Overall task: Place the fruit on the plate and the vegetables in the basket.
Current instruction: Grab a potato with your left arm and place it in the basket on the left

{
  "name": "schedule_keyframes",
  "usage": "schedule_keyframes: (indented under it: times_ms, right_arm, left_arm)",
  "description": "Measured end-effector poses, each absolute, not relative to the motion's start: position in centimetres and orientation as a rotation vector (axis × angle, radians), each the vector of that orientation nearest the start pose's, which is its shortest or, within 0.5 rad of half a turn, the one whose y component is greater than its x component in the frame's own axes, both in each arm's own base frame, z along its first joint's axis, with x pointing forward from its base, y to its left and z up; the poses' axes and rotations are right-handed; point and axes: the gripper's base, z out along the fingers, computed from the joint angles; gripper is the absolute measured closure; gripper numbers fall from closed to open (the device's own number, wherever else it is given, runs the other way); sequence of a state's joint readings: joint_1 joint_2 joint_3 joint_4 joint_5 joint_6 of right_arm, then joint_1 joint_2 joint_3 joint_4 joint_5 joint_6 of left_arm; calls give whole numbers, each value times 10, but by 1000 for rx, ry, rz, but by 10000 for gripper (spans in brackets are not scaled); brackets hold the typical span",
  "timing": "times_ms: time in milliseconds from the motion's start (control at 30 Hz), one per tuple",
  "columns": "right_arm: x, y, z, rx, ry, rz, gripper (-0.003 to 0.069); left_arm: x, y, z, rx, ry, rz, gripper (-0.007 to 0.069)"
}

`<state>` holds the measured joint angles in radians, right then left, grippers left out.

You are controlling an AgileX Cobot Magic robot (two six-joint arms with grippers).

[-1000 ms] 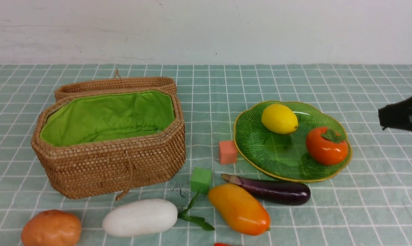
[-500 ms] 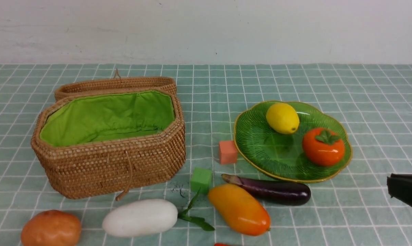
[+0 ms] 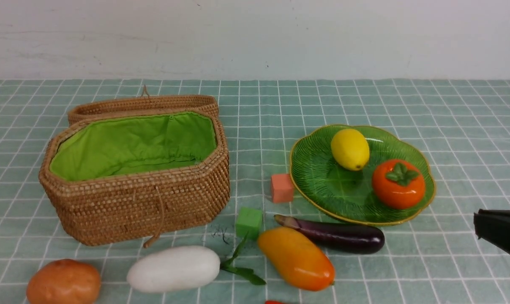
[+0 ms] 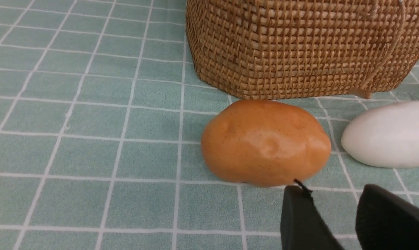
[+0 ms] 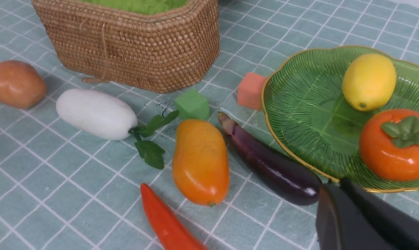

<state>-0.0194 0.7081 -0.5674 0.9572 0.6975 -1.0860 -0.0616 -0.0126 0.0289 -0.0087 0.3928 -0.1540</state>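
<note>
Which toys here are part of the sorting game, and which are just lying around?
For the job: lemon, persimmon, mango, plate, radish, eggplant, red carrot, potato, basket.
Just lying about: pink cube, green cube.

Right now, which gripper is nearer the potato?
Left. The left gripper sits right beside the potato, at the table's near left. The right gripper is far off on the right, past the plate.

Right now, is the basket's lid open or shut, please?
Open: the lid lies back behind the basket, baring its green lining.
</note>
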Motion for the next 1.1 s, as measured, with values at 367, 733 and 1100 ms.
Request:
schedule_keyframes:
  times_ms: [367, 733, 1100]
  right_arm:
    - [130, 46, 307, -578, 1939, 407, 664]
    - [129, 48, 307, -595, 1937, 418, 655]
    - [90, 47, 326, -659, 1731, 278, 646]
  left_arm:
    - [52, -4, 169, -93, 1893, -156, 386]
    - [52, -4, 169, -93, 1893, -156, 386]
    - [52, -4, 169, -93, 1893, -156, 386]
